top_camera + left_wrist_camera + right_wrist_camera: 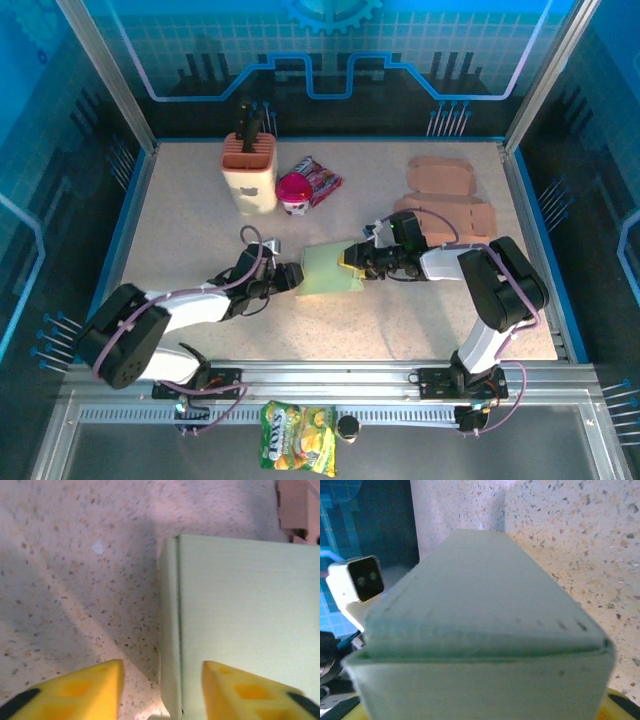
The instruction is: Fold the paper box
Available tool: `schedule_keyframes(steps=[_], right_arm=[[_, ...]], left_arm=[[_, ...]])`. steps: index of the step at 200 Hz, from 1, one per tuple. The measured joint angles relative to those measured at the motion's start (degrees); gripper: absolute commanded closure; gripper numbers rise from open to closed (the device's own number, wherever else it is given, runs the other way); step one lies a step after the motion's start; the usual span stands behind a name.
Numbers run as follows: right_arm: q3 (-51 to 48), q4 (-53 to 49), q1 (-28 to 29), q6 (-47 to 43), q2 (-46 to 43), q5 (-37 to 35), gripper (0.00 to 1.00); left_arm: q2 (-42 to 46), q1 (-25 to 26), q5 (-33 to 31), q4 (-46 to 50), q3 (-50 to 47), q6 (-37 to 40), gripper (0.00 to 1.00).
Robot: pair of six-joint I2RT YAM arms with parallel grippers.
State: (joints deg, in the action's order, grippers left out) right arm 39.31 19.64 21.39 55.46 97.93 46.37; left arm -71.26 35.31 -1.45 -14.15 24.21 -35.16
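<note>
We see the green box lying at the middle of the table, left gripper open, its yellow fingers straddling the box's left edge, right gripper at the box's right end, whether it grips we cannot tell

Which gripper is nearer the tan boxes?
Right. The right gripper is just left of the tan boxes, at the green box's right edge; the left gripper is at its left edge.

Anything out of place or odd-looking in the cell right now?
A yellow-green snack bag lies off the table, just past the near rail. The green paper box looks undamaged, with crisp edges.
</note>
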Motion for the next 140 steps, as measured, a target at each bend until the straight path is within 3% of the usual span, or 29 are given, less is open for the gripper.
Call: schedule_keyframes(steps=[33, 85, 140], right_arm=[[0.0, -2.5, -2.2, 1.6, -2.3, 1.3, 0.65], [0.0, -9.0, -6.6, 2.5, -5.7, 4.7, 0.66], [0.2, -16.3, -8.8, 2.6, -10.1, 7.5, 0.65]], left_arm=[[6.7, 13.5, -9.2, 3.9, 3.3, 18.3, 0.38], [4.8, 25.3, -24.5, 3.2, 5.0, 46.3, 0.31], [-6.3, 27.1, -31.9, -3.0, 6.4, 65.0, 0.25]])
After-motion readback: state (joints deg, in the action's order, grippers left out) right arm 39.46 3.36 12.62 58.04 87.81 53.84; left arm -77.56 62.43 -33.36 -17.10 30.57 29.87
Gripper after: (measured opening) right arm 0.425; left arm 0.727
